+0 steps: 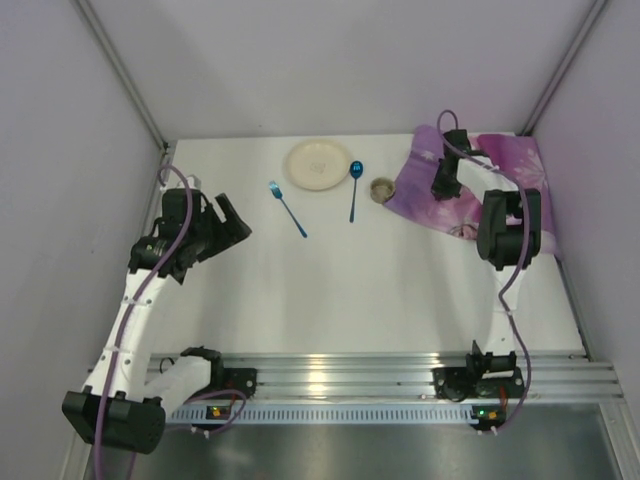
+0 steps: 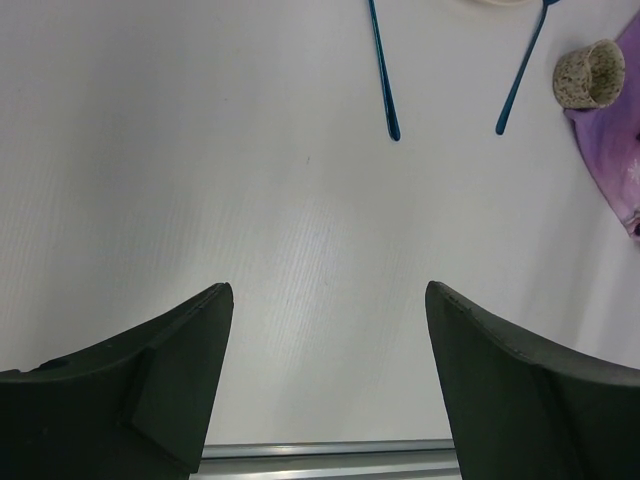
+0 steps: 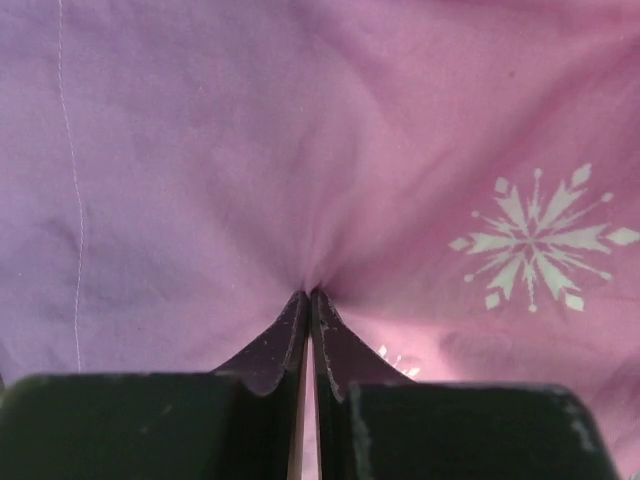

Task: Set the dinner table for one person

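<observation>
The white tabletop point(image 1: 380, 290) fills the working area from the near aluminium rail point(image 1: 400, 375) to the far wall, lying beneath both arms. The right claw point(image 3: 309, 300) is at the far right, down on a purple-pink placemat point(image 1: 520, 160) printed with white snowflakes. Its two fingers are closed together with a fold of the cloth pinched between the tips, and the fabric puckers into creases that run to that point. The placemat lies rumpled rather than flat against the far right corner of the tabletop, partly covered by the right arm. The left claw point(image 1: 232, 222) hangs over the left side of the tabletop, fingers spread wide and holding nothing, with bare white surface below it. Other items observed: a cream round plate point(image 1: 318, 163) at far centre; a blue fork point(image 1: 288, 209) to its near left, handle angled toward the near right; a blue spoon point(image 1: 354, 190) just right of the plate, bowl at the far end. A small speckled cup point(image 1: 382, 190) stands at the placemat's left edge, touching the cloth. The fork, spoon and cup lie between the two claws, well apart from the left one.
</observation>
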You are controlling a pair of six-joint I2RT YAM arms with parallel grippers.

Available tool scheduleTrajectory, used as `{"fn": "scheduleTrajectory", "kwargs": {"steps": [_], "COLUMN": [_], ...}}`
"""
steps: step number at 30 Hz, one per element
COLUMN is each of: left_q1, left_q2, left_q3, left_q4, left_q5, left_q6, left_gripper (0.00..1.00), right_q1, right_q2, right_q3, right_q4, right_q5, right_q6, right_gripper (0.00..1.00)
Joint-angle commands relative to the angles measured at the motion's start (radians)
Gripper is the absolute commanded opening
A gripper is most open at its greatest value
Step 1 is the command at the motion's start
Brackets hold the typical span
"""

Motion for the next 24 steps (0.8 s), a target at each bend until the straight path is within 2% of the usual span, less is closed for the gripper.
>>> {"fn": "scheduleTrajectory", "kwargs": {"steps": [1, 5, 8, 15, 19, 22, 24], "left_q1": [0.001, 0.001, 0.001, 0.000, 0.000, 0.001, 0.000], "left_q2": [-0.025, -0.043, -0.054, -0.075, -0.104, -0.126, -0.140], "left_q3": [-0.022, -0.053, -0.076, -0.125, -0.158, -0.168, -0.172], "left_q4": [0.027, 0.047, 0.073, 0.118, 0.130, 0.129, 0.126], "left_q5": [0.014, 0.047, 0.083, 0.148, 0.160, 0.168, 0.169], "left_q6": [0.014, 0.011, 0.007, -0.001, -0.001, 0.002, 0.005], "left_gripper": [0.83, 0.83, 0.83, 0.82, 0.82, 0.82, 0.82], "right_q1": [-0.014, -0.049, -0.057, -0.024, 0.110, 0.331, 0.429], "right_q2": [-0.014, -0.147, -0.347, -0.744, -0.925, -1.023, -1.051], "right_q3": [-0.110, -0.251, -0.414, -0.875, -1.028, -1.088, -1.088], "right_q4": [-0.033, -0.013, -0.005, -0.008, -0.057, -0.091, -0.096], "right_q5": [-0.034, -0.011, 0.000, -0.075, -0.091, -0.098, -0.105], "right_q6": [0.018, 0.024, 0.056, 0.181, 0.289, 0.419, 0.478], "right_gripper": [0.00, 0.00, 0.00, 0.00, 0.00, 0.00, 0.00]}}
